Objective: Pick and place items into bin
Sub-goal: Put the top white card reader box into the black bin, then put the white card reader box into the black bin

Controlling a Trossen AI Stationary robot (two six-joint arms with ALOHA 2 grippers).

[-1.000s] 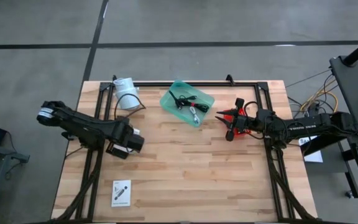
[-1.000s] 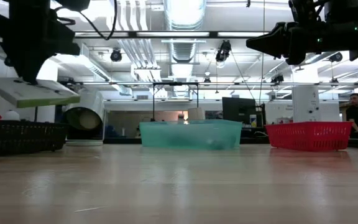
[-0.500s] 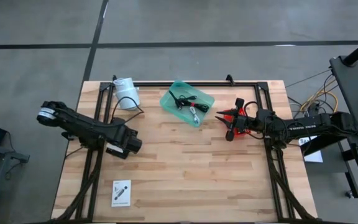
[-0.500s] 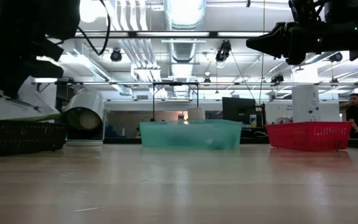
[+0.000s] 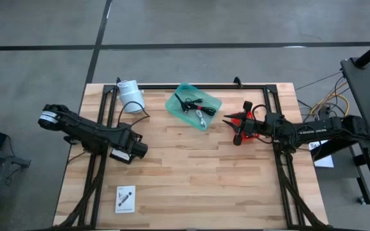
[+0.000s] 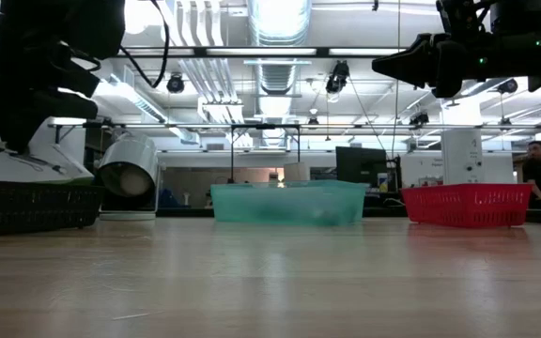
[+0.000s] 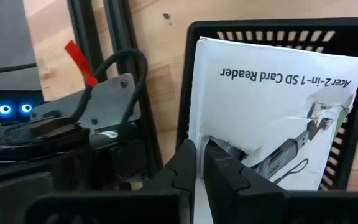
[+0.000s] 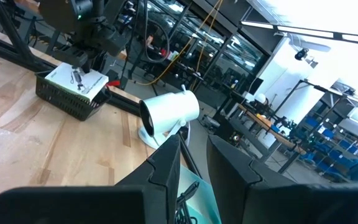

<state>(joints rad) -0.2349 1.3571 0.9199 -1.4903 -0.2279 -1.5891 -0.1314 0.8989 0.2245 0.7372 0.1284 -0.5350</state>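
Wooden table (image 5: pixel 191 173): left end effector (image 7: pixel 201 163) pinches white packet (image 7: pixel 272 112).

We've got a white cylinder (image 5: pixel 129 95) lying at the table's (image 5: pixel 191 179) far edge, a red basket (image 6: pixel 466 204) off to the right, and a black slotted basket (image 7: pixel 272 37) near the left.
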